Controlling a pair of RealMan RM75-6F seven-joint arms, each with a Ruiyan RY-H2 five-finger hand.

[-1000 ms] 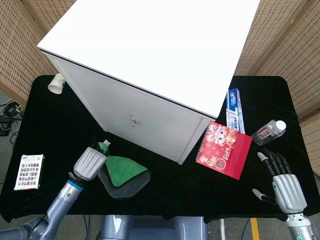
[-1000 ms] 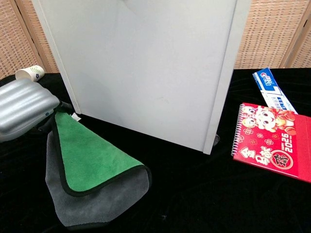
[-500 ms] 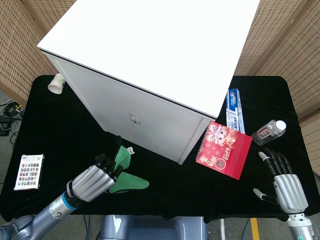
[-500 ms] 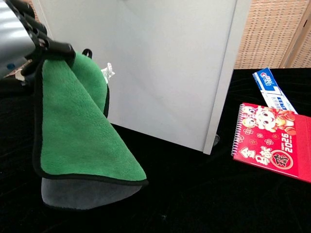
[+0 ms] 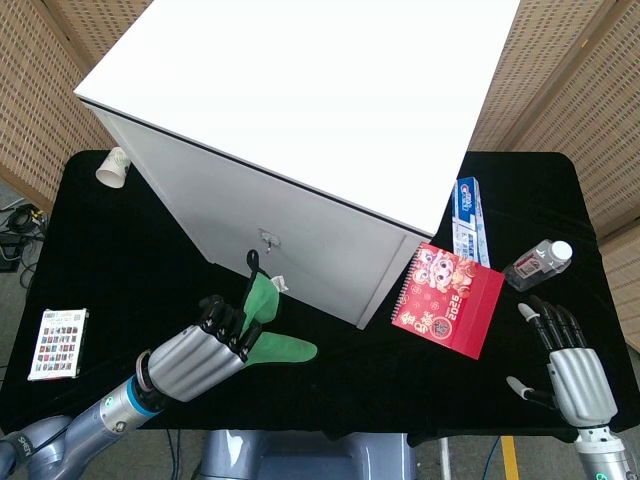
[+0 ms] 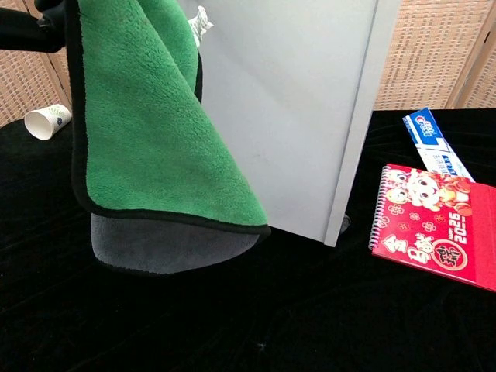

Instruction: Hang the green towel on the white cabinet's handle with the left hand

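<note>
My left hand (image 5: pixel 200 355) holds the green towel (image 5: pixel 272 330) up off the table, in front of the white cabinet (image 5: pixel 300 120). The towel's loop end points up toward the small metal handle (image 5: pixel 266 240) on the cabinet's front, just below it. In the chest view the green towel (image 6: pixel 147 124) hangs large with its grey underside (image 6: pixel 167 248) at the bottom; only dark fingers (image 6: pixel 31 31) show at the top left. My right hand (image 5: pixel 572 365) is held open above the black table (image 5: pixel 380 390) at the front right, holding nothing.
A red calendar (image 5: pixel 447 298), a toothpaste box (image 5: pixel 471 220) and a water bottle (image 5: pixel 538 264) lie right of the cabinet. A paper cup (image 5: pixel 113 167) lies at the far left, a card pack (image 5: pixel 58 343) at the near left.
My left hand has lifted the towel off the table and carried it up and toward the cabinet's handle. The right hand has stayed where it was.
</note>
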